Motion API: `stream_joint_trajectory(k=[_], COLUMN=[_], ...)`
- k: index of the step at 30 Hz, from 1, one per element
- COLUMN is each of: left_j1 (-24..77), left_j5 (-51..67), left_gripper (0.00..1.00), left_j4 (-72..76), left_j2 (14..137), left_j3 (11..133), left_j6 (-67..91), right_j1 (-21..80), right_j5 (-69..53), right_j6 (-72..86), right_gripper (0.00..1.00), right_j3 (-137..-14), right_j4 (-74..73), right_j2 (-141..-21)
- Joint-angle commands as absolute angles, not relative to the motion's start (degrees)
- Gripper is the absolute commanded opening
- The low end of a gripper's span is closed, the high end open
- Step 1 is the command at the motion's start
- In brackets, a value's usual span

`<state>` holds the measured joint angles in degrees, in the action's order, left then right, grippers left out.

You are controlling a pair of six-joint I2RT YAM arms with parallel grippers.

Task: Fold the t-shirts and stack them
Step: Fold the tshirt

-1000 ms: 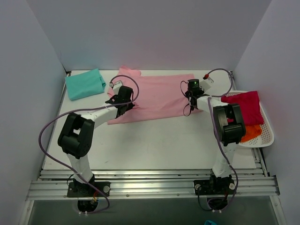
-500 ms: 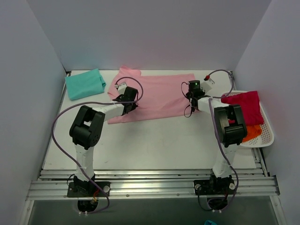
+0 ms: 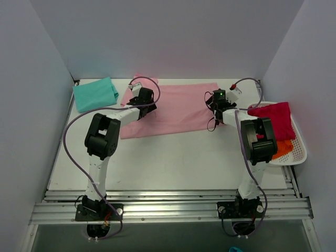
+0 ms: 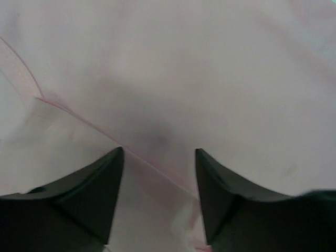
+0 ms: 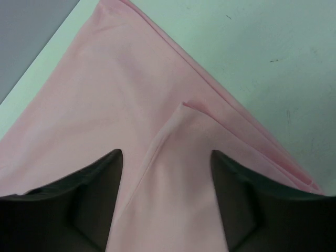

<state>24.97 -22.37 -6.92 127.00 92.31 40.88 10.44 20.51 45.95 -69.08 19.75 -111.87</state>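
Note:
A light pink t-shirt point(image 3: 178, 107) lies spread across the back middle of the table. My left gripper point(image 3: 145, 101) rests on its left part, near the collar end. In the left wrist view its jaws point(image 4: 157, 152) stand open over pink cloth point(image 4: 210, 68), with a seam running between them. My right gripper point(image 3: 215, 100) sits at the shirt's right edge, open point(image 5: 167, 153), straddling a raised fold of pink cloth point(image 5: 178, 136). A folded teal t-shirt point(image 3: 94, 93) lies at the back left. A crimson t-shirt point(image 3: 273, 118) and an orange one point(image 3: 283, 148) sit in the basket.
A white mesh basket point(image 3: 300, 153) stands at the right edge of the table, close beside the right arm. Grey walls close in the table on the left, back and right. Bare white tabletop point(image 3: 173, 163) stretches in front of the pink shirt.
The left gripper has slid toward the back of the table over the pink shirt; the right one has hardly moved. Their jaws have gone from shut to open.

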Motion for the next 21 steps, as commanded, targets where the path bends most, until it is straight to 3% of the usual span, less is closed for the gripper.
stream_joint_trajectory(k=[1,2,3,6,16,21], left_j1=[23.73,23.73,23.82,23.99,27.07,28.12], left_j5=[-23.73,-24.08,-24.34,-25.57,-33.04,-32.61], left_gripper=[0.73,0.81,0.87,0.93,0.94,0.94], left_j4=[-4.76,-1.09,1.99,4.83,-2.61,-4.05], left_j2=[123.94,119.58,117.18,108.39,89.13,84.29], left_j3=[90.9,88.01,85.28,75.78,54.68,46.61], left_j6=[38.68,38.58,38.58,39.46,50.17,53.69], right_j1=[10.02,10.02,10.11,10.63,15.81,16.0], right_j5=[21.71,22.14,22.84,26.27,33.57,29.99], right_j6=[44.56,44.73,44.91,46.49,53.26,53.7], right_gripper=[0.7,0.95,1.0,1.0,1.0,1.0], right_j3=[-67.51,-66.72,-65.4,-63.38,-48.89,-42.9], right_j4=[21.79,22.14,21.97,19.96,11.69,10.98], right_j2=[-108.64,-107.76,-106.88,-103.1,-86.5,-82.27])
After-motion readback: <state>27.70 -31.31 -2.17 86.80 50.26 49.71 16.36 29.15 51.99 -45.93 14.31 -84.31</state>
